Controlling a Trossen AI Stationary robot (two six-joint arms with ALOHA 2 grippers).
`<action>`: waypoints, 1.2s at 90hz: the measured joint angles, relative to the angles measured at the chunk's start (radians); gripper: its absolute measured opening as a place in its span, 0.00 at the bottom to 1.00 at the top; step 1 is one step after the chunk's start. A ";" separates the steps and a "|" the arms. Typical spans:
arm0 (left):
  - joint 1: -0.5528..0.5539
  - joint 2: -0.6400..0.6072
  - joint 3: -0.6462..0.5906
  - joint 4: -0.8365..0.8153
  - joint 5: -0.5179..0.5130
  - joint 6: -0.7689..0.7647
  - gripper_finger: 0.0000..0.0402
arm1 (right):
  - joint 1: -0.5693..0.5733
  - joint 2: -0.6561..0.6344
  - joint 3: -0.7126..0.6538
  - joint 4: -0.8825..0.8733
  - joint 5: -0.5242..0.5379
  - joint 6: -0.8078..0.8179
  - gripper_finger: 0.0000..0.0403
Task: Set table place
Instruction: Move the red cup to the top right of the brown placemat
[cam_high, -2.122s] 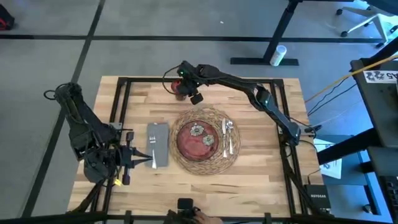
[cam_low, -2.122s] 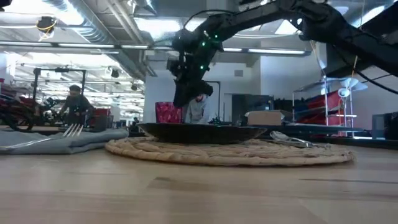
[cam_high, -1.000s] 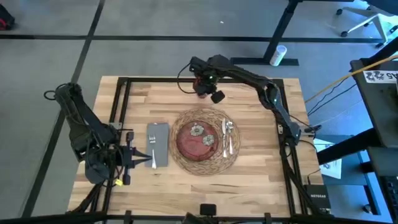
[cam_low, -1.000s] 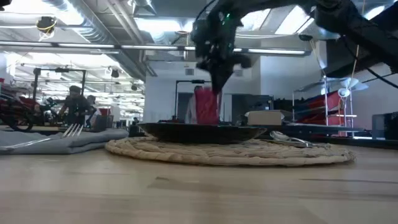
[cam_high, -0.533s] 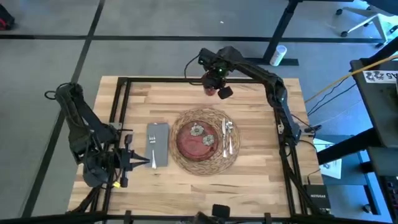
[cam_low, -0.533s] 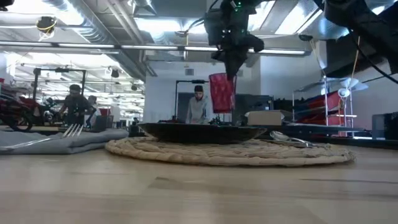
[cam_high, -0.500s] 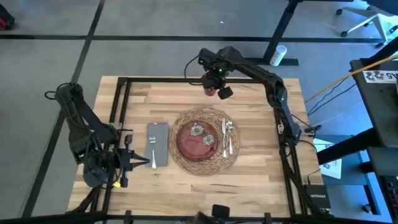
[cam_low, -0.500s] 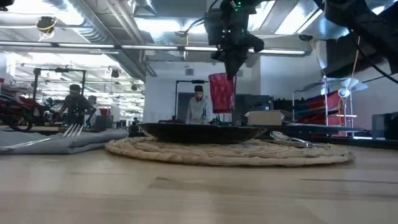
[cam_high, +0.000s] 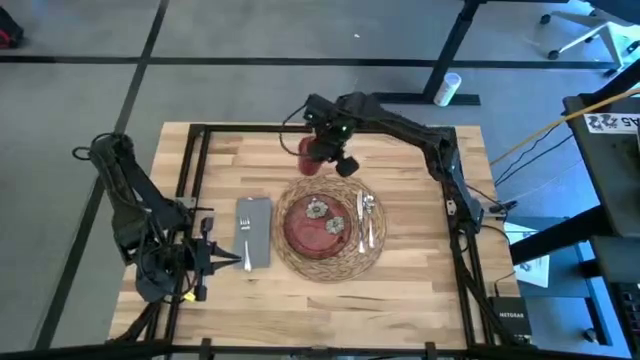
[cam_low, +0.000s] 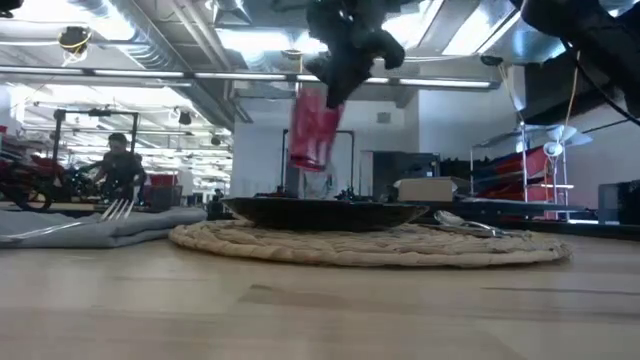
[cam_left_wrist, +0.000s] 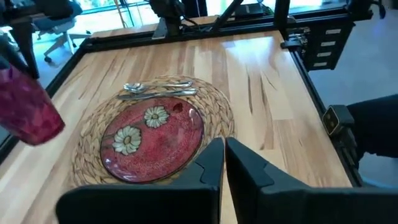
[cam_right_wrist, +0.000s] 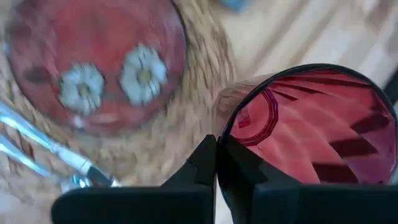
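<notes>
- Right tool (cam_high: 322, 152) clamped shut on the rim of a small red cup (cam_high: 311, 155), raised in the air over the far half of the wooden surface (cam_high: 420, 250), just beyond the mat's far edge.
- Seen from the low camera: cup (cam_low: 312, 128) hanging tilted, well clear of the plate, one finger of the tool (cam_low: 335, 88) inside the rim and one outside.
- Seen past the right wrist: cup mouth (cam_right_wrist: 311, 134) filling the frame, fingers (cam_right_wrist: 205, 165) pinching its rim, plate and mat blurred beyond.
- Left tool (cam_high: 215, 258) parked low near the surface's left front edge, jaws pressed nearly together, nothing held, pointing toward the napkin.
- Centre of the surface: round woven straw mat (cam_high: 375, 255) carrying a dark red plate (cam_high: 305, 235) with two pale flowers.
- On the mat, just right of the plate: silver cutlery (cam_high: 366, 222), a spoon among the pieces, lying lengthwise.
- Just left of the mat: gray napkin (cam_high: 262, 225) with a fork (cam_high: 245, 240) lying along it.
- From the left wrist: plate (cam_left_wrist: 163, 146) and cutlery (cam_left_wrist: 157, 89) in view past the dark fingers (cam_left_wrist: 211, 163), cup (cam_left_wrist: 26, 112) aloft at the frame's edge.
- Beyond the surface, in the low view: a person (cam_low: 119, 165) in the room behind.
</notes>
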 joint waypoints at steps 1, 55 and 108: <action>0.000 0.000 0.000 0.000 0.000 -0.001 0.00 | 0.003 0.000 0.000 -0.003 0.000 0.000 0.00; 0.000 0.000 0.000 0.000 -0.001 0.012 0.00 | 0.185 -0.245 -0.001 -0.110 0.074 0.113 0.00; 0.000 0.000 0.000 0.000 -0.001 0.011 0.00 | 0.315 -0.320 -0.178 0.262 0.022 0.167 0.00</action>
